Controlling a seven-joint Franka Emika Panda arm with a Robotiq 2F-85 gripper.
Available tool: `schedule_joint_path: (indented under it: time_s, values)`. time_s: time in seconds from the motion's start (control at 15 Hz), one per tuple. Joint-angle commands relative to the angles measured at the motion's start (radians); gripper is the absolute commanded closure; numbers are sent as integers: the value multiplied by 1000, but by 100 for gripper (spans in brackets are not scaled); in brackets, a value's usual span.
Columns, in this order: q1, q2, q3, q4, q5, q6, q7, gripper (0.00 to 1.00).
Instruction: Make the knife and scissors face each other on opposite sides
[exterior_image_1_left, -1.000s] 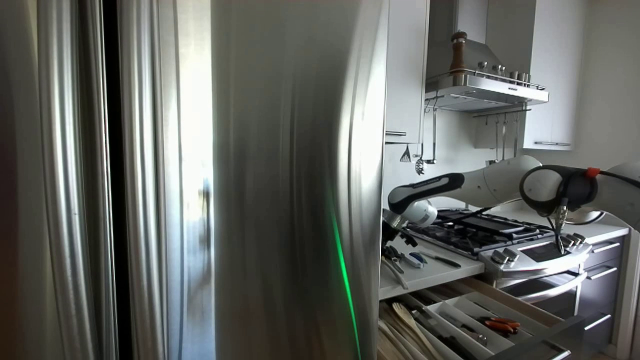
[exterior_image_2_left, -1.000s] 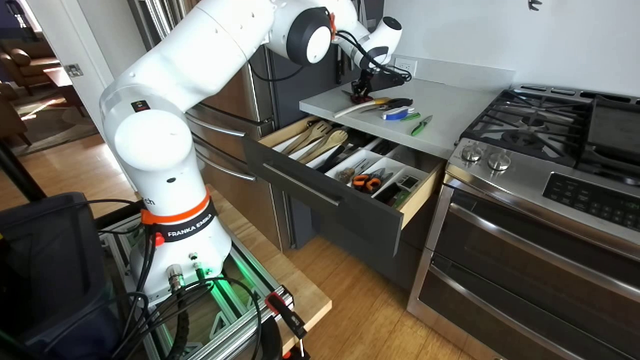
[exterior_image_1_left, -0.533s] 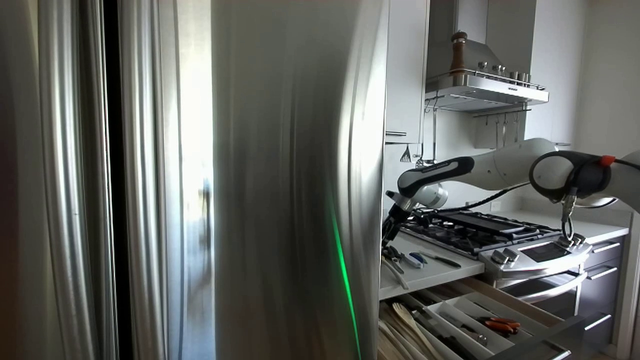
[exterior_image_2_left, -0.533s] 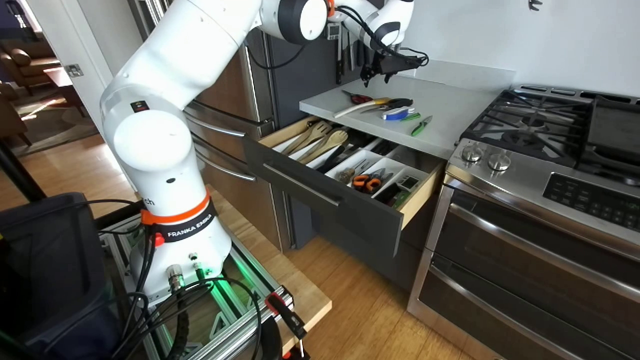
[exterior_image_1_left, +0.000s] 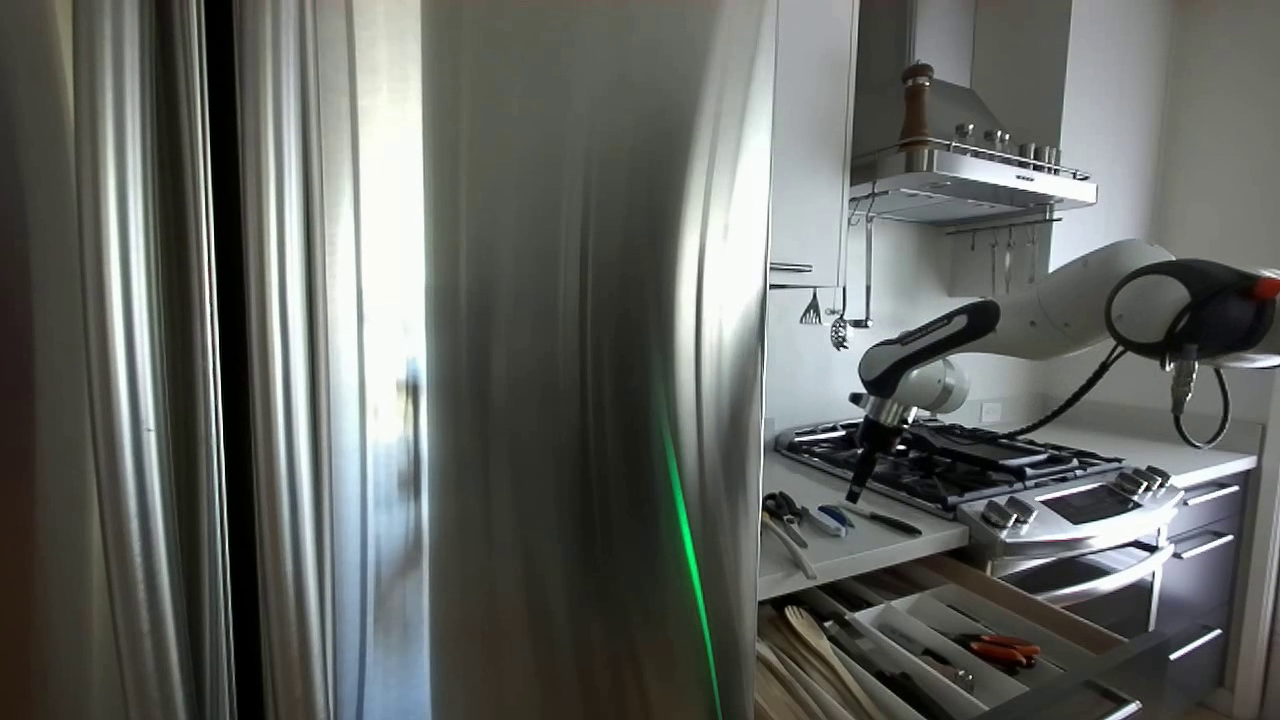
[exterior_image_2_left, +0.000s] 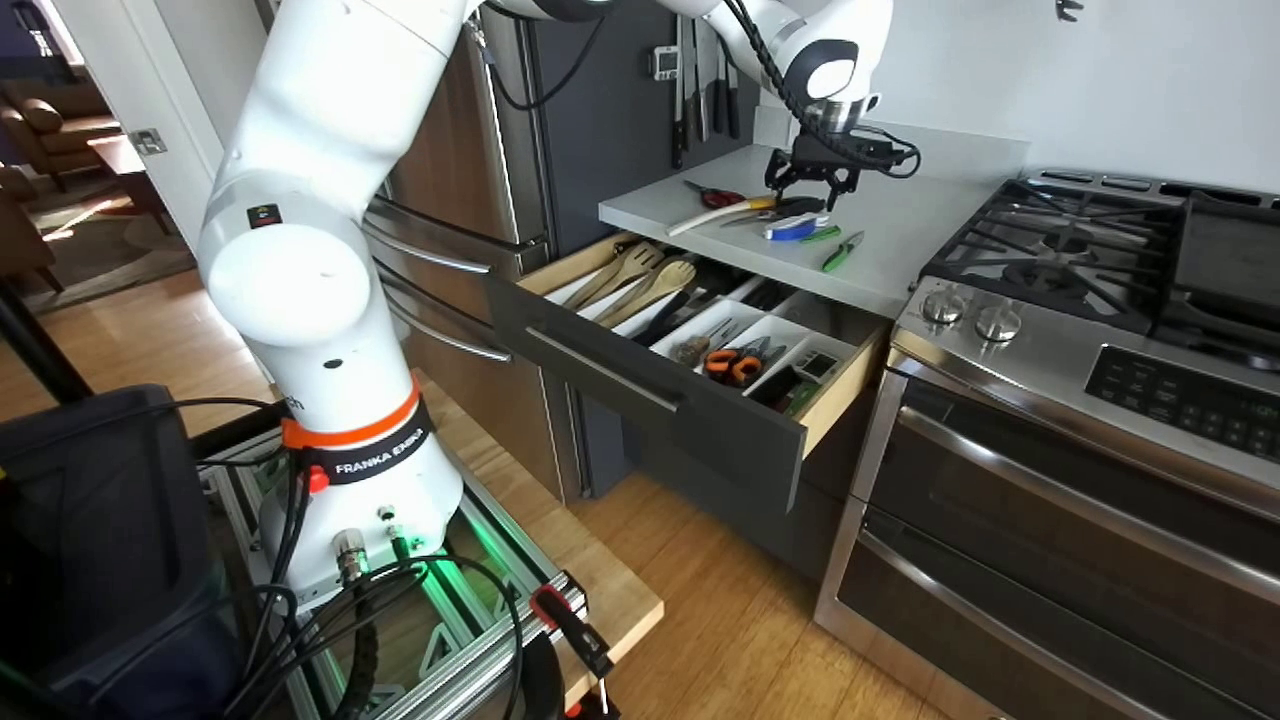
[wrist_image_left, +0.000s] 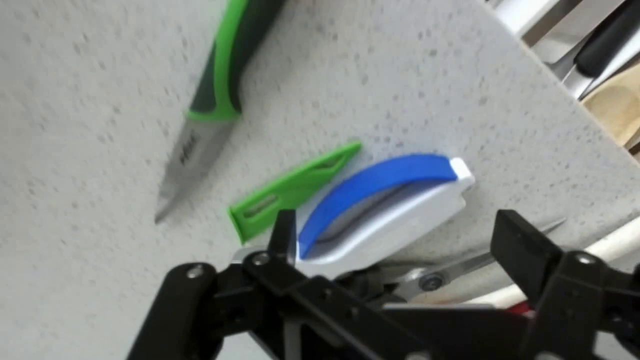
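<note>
- Find the green-and-black paring knife (wrist_image_left: 215, 110) lying flat on the countertop (wrist_image_left: 75, 280), near the front edge, toward the corner by the gas range (exterior_image_2_left: 1050, 440); handle toward that edge, tip turned away from it.
- Expect light weight and stiffness, with little risk of breakage; probably some grip in the handle, none in the slick, sharp blade. Best to take hold across the thick handle, just behind the green collar.
- Beside it, see a green sheath (wrist_image_left: 295, 190), likely for that blade, then a blue-and-white cutter (wrist_image_left: 405, 227).
- Farther along from the range-side corner, see black-handled scissors (wrist_image_left: 431, 281), blades toward the front edge, partly hidden by the gripper (wrist_image_left: 396, 221) in the wrist view. Probably rigid and light, but liable to swing at the pivot; better to clamp both handle loops together.
- Beyond them, note a red-handled tool (exterior_image_2_left: 718, 198), perhaps scissors too; cannot tell for certain which pair to use.
- Hovers above the countertop, over the cutter, fingers spread wide, grasping nothing.
- Bears dark lettering on the knife blade, too blurred to read; reads "FRANKA EMIKA" on the arm base (exterior_image_2_left: 370, 490).
</note>
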Motion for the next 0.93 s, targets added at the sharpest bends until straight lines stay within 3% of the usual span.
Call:
schedule_joint_path:
  time_s: [0.0,0.07,0.13,0.4,0.53,0.87]
  values:
    - [3,-132,-65,-178,-24,21,158,0]
    - [0,-152,-78,-201,-23,11,200,0]
    - [-11,-71,-44,-92,-11,-1,123,0]
    - [-12,-126,-65,-156,-11,-1,174,0]
    - [55,-95,-131,-121,-121,0,366,0]
    - [107,-19,-173,-37,-279,-67,696,0]
